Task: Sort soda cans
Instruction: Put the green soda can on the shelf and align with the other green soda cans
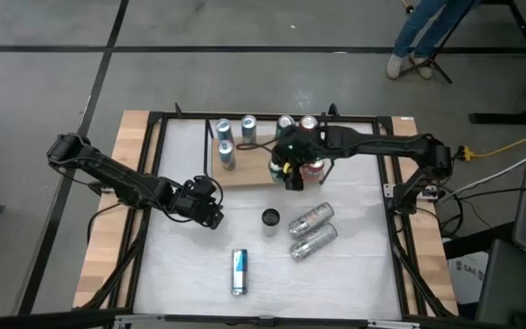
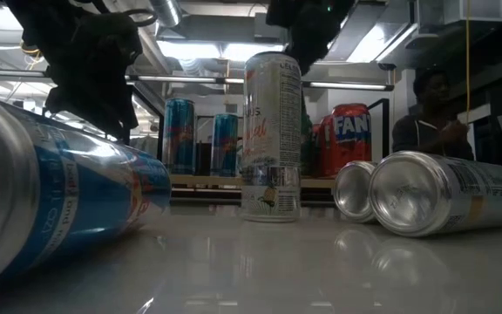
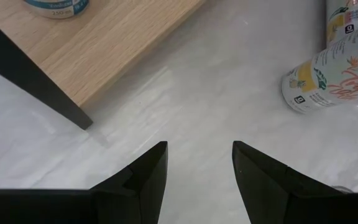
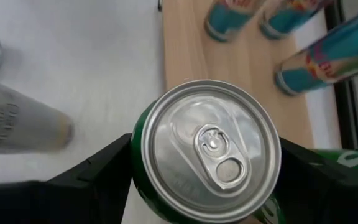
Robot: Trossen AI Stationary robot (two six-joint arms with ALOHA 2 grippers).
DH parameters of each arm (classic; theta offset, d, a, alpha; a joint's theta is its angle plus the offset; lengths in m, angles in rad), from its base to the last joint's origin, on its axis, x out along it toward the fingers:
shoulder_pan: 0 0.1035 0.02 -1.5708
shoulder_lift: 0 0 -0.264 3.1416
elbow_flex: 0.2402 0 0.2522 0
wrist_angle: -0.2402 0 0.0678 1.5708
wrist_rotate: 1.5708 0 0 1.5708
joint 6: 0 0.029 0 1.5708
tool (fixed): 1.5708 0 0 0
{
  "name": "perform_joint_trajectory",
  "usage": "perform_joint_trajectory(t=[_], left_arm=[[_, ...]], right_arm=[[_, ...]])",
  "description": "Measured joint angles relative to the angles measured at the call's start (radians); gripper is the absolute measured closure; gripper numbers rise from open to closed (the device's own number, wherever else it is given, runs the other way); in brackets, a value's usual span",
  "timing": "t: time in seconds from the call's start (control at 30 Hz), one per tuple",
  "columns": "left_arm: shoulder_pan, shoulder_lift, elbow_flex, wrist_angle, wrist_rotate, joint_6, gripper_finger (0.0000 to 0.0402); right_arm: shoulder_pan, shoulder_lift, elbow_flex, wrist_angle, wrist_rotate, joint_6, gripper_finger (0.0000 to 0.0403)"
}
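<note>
Clearly the right gripper (image 4: pixel 207 180) is opening its jaws around a green can (image 4: pixel 211 142), releasing the body so it stays upright at the wooden board's (image 1: pixel 249 174) front right edge, beside the red cans (image 1: pixel 310 125); blue cans (image 1: pixel 226 151) fill the board's left half; the left gripper (image 3: pixel 197 171), jaws narrowly parted and empty, waits over the table's (image 1: pixel 354 274) middle near two silver cans (image 1: pixel 312 230) lying unsorted.
</note>
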Motion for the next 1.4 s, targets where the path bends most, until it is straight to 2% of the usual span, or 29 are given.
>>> perform_joint_trajectory(t=[0.3,0.6,1.4], left_arm=[[0.000,0.000,0.000,0.004,0.000,0.000,0.0227],[0.000,0.000,0.000,0.004,0.000,0.000,0.0227],[0.000,0.000,0.000,0.012,-0.009,-0.001,0.0227]], right_arm=[[-0.001,0.000,-0.109,0.098,0.099,0.015,0.0100],[-0.001,0.000,-0.172,0.143,0.132,0.024,0.0100],[-0.001,0.003,-0.174,0.136,0.154,0.024,0.0100]])
